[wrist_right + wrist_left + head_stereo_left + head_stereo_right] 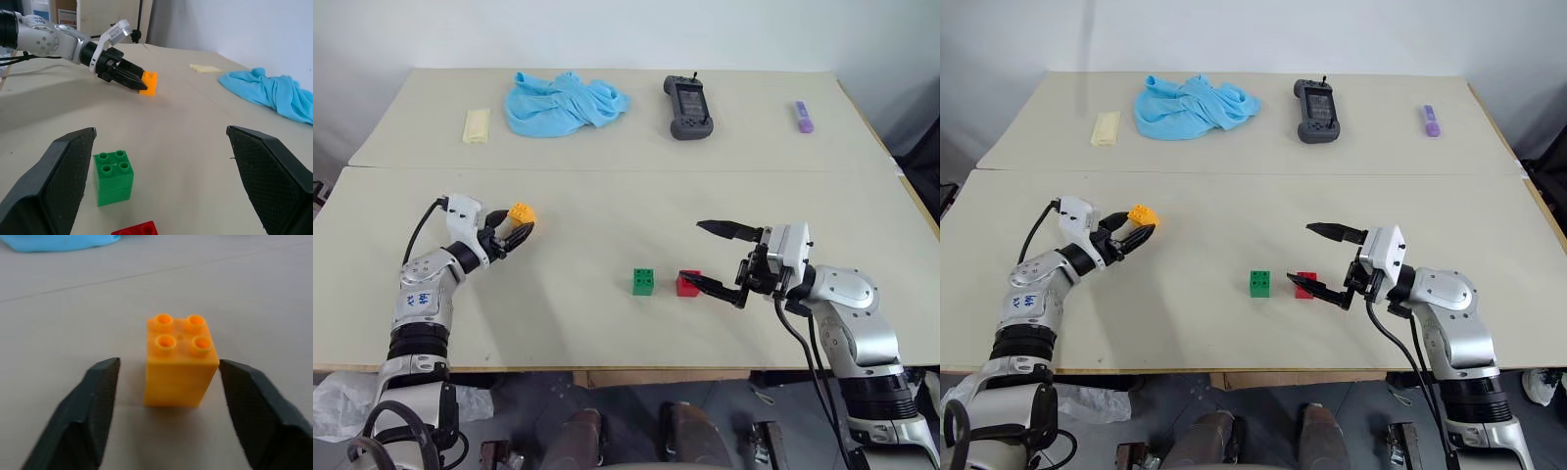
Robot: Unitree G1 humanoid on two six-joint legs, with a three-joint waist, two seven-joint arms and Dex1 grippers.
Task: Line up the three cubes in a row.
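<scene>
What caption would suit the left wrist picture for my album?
The left end effector straddles the upright orange-yellow cube, fingers not yet touching it.

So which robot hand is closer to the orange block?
The left gripper: its fingers sit either side of the orange block, with small gaps. The right gripper is far across the table, open by the red block.

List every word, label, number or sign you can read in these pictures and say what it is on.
Blue marking on the left arm's silver forearm shell: too small and blurred to read.
Black handheld controller on the far table: screen and buttons show no readable text.
Nothing else carries lettering.
</scene>
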